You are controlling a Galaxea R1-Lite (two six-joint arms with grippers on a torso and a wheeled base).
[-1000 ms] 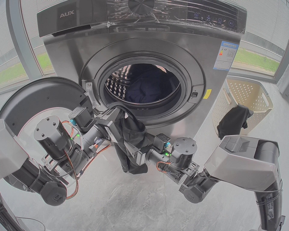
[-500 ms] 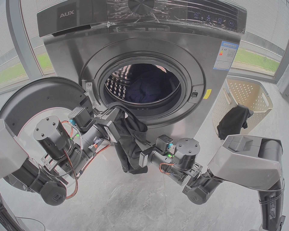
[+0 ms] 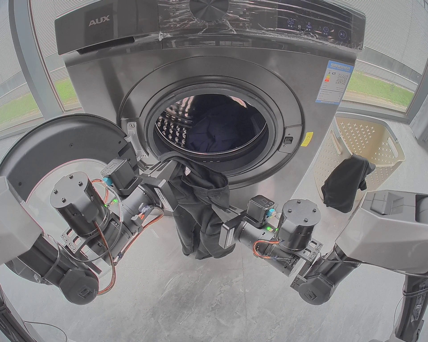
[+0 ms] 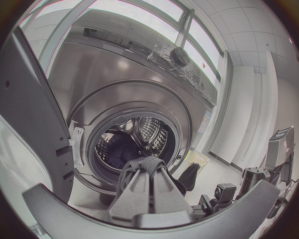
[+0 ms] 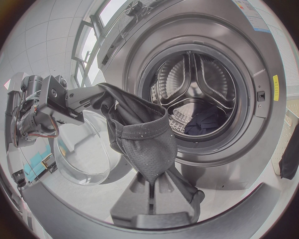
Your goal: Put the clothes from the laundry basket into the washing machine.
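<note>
While clothes sit in the drum, my left gripper and right gripper pinch a garment outside; a second garment, perhaps the last, drapes the basket.

Washing machine: logo; sticker seemingly unreadable.

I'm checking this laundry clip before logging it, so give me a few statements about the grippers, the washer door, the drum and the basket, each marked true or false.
1. The left gripper and the right gripper are both shut on one dark garment. True.
2. The washing machine door is closed. False: it stands open, swung to the robot's left.
3. The drum is empty. False: dark clothing lies inside it.
4. A second garment hangs over the rim of the laundry basket. True.
</note>
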